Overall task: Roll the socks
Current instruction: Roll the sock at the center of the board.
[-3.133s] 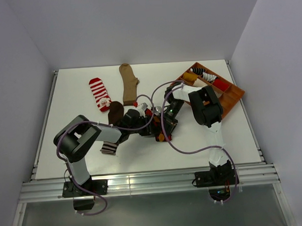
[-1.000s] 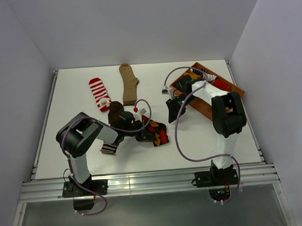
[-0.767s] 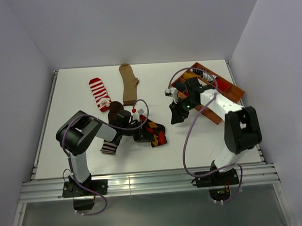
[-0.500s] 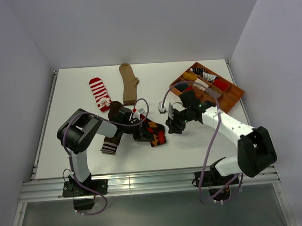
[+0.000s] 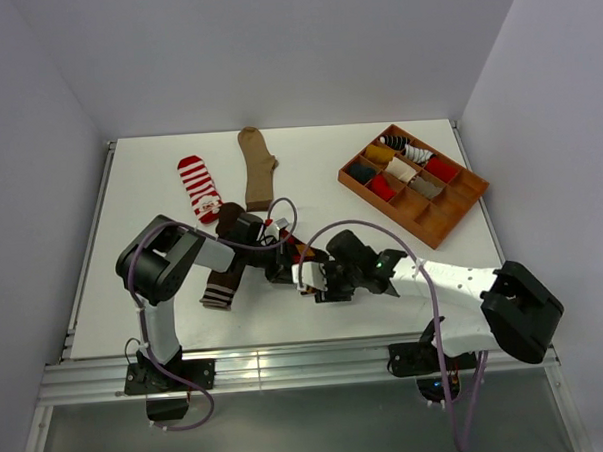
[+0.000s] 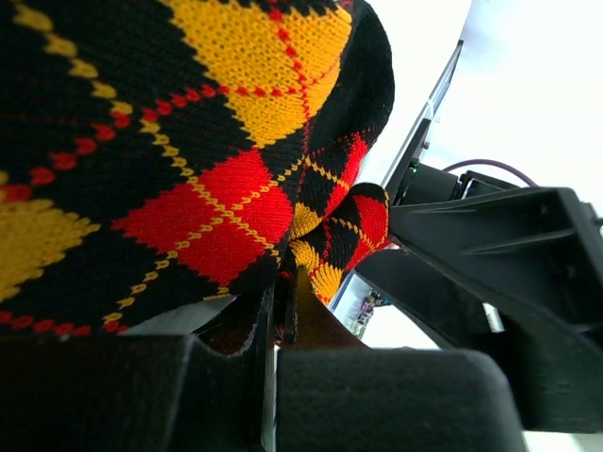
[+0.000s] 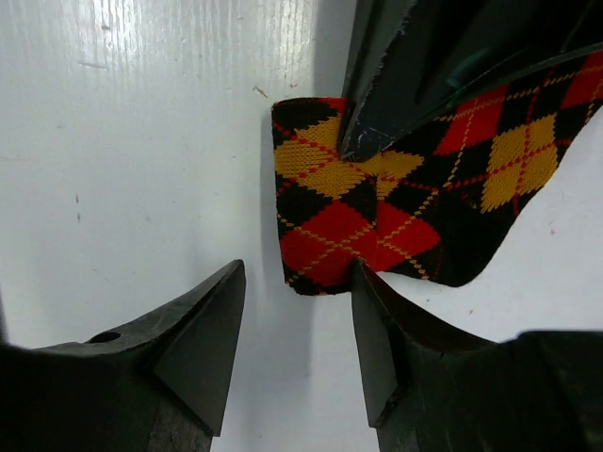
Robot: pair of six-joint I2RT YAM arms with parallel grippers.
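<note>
One limp, light black sock with orange-red argyle diamonds (image 5: 305,256) is seen from above on the white table (image 5: 159,172). From the left wrist, the left claw (image 6: 273,311) is seen clamped on its fold. From the right wrist, the right claw (image 7: 297,330) is seen spread at the folded end, judged the best hold.

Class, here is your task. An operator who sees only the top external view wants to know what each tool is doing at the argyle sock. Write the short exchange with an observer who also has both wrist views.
Operator: From above, the left tool and right tool hide the argyle sock. Is the left one holding it?
Observer: Yes. The left wrist view shows its fingers shut on a fold of the sock.
Operator: And the right tool?
Observer: It is open. In the right wrist view, a corner of the sock's folded end sits between its spread fingers.
Operator: What is beside that end?
Observer: Bare white table.
</note>
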